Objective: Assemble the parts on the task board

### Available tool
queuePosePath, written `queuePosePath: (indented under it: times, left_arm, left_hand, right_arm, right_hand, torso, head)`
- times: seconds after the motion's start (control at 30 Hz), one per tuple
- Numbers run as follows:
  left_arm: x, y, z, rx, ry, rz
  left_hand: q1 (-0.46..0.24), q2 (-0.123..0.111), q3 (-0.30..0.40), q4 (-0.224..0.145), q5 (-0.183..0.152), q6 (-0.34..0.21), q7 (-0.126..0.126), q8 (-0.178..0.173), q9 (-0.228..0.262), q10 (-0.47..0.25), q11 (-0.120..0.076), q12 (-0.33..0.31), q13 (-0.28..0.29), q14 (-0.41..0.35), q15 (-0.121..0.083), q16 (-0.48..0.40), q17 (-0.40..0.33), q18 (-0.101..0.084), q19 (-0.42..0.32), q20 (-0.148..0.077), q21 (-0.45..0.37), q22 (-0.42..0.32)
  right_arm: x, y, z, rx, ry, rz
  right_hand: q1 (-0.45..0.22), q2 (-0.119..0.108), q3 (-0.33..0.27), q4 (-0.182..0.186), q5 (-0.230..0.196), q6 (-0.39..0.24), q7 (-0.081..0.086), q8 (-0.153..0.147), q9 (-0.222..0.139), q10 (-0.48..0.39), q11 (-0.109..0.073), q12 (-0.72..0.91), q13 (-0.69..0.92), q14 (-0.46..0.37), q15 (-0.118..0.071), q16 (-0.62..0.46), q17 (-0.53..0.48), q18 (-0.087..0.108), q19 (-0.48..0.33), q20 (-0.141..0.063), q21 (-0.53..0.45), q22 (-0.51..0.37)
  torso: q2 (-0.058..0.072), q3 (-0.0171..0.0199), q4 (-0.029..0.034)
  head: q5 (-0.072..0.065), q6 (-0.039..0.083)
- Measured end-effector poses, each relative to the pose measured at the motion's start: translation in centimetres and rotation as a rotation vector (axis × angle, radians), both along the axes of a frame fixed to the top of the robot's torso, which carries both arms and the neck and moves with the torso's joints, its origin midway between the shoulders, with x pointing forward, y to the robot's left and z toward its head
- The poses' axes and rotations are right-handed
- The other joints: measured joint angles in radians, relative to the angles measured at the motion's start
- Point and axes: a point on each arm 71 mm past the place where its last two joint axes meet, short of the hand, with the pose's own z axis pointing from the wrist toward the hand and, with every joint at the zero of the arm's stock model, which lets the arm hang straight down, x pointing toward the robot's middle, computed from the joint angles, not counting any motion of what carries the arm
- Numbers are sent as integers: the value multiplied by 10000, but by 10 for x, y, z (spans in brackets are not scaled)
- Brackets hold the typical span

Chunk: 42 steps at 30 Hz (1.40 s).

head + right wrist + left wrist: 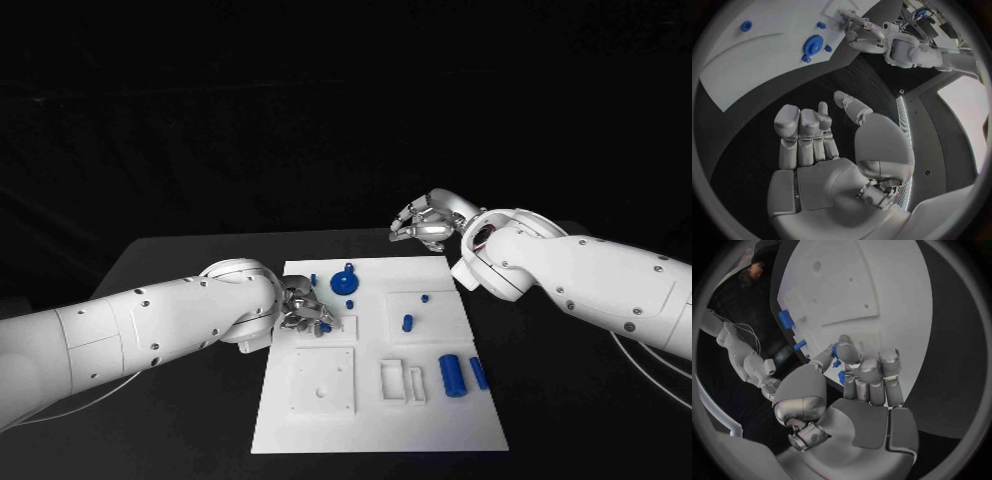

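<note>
Silver left hand (856, 390) pinches small blue part (836, 351) over flat white task board (433, 420)

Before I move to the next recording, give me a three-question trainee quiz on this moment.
1. True or false: the right hand rests on the task board.
2. Which hand has its fingers at a small blue part? A) left hand B) right hand C) both
3. Fill in: the two blue cylinders lie near the board's ____ edge in the head view.

Key
1. False: it hovers beyond the board's far right corner, over the black table, holding nothing.
2. A: the left hand's fingers are at a small blue part at the board's left side.
3. Right.
</note>
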Motion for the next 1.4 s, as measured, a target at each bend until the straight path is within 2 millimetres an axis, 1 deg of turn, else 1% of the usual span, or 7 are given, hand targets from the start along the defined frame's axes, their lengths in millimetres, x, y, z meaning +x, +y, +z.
queuePosePath:
  times: [0.4,0.5,0.97,1.03,1.13,1.23,1.4]
  left_arm:
    - [0,0,0,11,-26,25]
    - [0,0,0,11,-33,27]
    - [0,0,0,-14,-75,55]
    - [1,0,0,-22,-93,75]
    - [1,1,0,-37,-120,104]
    - [1,1,0,-62,-156,130]
    - [2,3,1,-114,-227,206]
  left_hand:
    - [-225,-228,20,323,0,-21,-33,50,-20,4,-1,37,-48,2,0,38,-34,-5,0,1,0,-10]
    - [-222,-360,59,382,0,-30,-43,50,-23,4,-1,37,-56,3,0,38,-36,-6,1,1,0,-21]
    - [-220,-472,95,527,0,-59,-17,50,-30,7,0,37,-89,35,-29,38,-60,-10,1,1,0,-25]
    - [-246,-573,107,573,0,-59,-18,49,-39,7,0,37,-89,35,-28,38,-66,-10,1,1,0,-31]
    - [-245,-871,129,648,0,-59,-19,49,-41,7,0,75,-104,35,-28,38,-71,-12,1,1,0,-34]
    - [-244,-1348,377,1053,0,-61,-20,99,-41,8,0,75,-142,36,-28,38,-98,-12,1,1,0,-65]
    - [-273,-1455,451,1259,0,-68,-26,108,-41,8,0,75,-148,36,-28,76,-98,-13,1,1,0,-66]
  right_arm:
    - [0,0,0,12,8,-5]
    - [0,0,0,13,13,-13]
    - [1,0,-2,25,42,-20]
    - [1,0,-2,28,51,-19]
    - [1,0,-3,30,59,-26]
    - [1,-1,-3,30,62,-38]
    - [1,-1,-3,33,66,-43]
  right_hand:
    - [1,0,-28,-28,38,3,-4,0,10,0,0,0,-10,0,0,0,0,0,0,0,0,0]
    - [1,0,-28,-28,38,3,-5,0,10,0,0,0,-10,0,0,0,0,0,0,0,0,0]
    - [-38,38,-28,-27,77,-24,16,1,8,0,0,0,-10,-1,0,0,0,1,0,0,0,0]
    - [-38,38,-28,-28,77,-35,5,1,17,0,0,0,-10,-6,6,0,0,1,0,0,0,0]
    - [-38,38,-28,-28,77,-15,25,1,17,0,0,0,-9,-7,6,0,0,1,0,0,0,0]
    - [-38,38,-55,-55,76,-3,38,-36,17,0,0,0,-9,-7,6,0,0,1,0,0,0,0]
    - [-38,38,-55,-55,76,-2,37,-45,17,0,0,0,-9,-7,7,0,0,0,0,0,0,0]
  torso:
    - [-2,-5,-4]
    - [-4,-5,0]
    - [-6,-5,2]
    - [-6,-7,1]
    - [-5,-10,0]
    - [0,-10,0]
    - [1,-10,-1]
  head:
    - [-25,-8]
    - [-18,-12]
    - [-6,-13]
    - [-7,-14]
    - [-8,-14]
    - [-12,-15]
    - [-22,-15]
